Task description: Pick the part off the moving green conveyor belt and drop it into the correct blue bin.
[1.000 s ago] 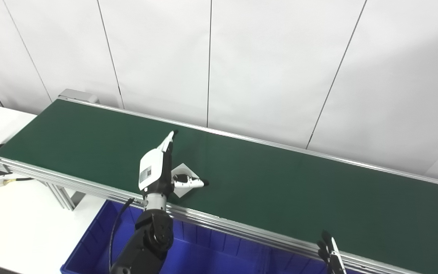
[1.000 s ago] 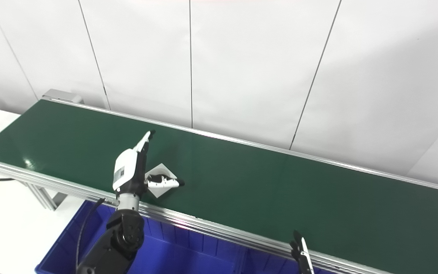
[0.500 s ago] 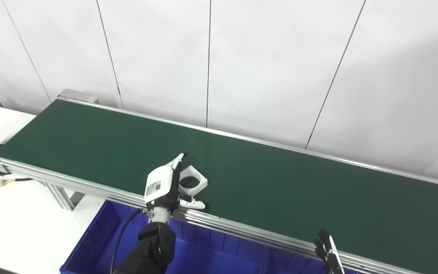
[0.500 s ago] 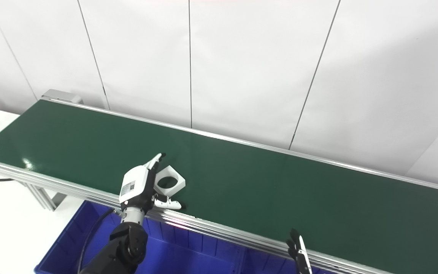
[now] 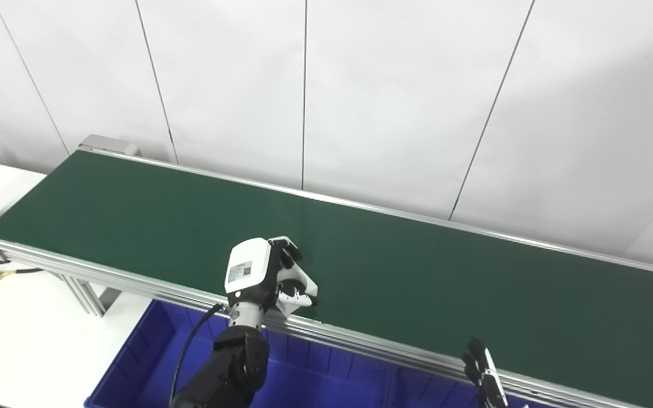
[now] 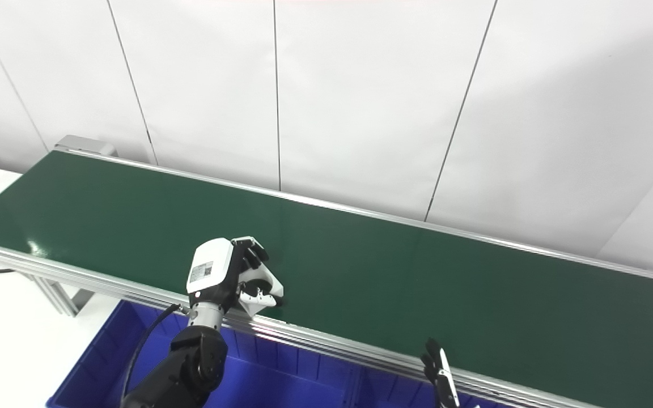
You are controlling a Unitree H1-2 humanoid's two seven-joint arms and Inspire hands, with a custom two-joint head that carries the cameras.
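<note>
Within left robot hand: white holed part

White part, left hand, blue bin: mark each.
white part (image 5: pixel 302 281): left eye view, edge showing between fingers
left hand (image 5: pixel 258 273): left eye view, back of hand
blue bin (image 6: pixel 281 374): right eye view, inner wall

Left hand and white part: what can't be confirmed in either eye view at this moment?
- White part: mostly covered by the left hand; its shape unreadable.
- Blue bin: cut off by bottom edge, belt rail and arm; contents and dividers unclear.
- Right hand: only fingertips above bottom edge; open or shut unclear.
</note>
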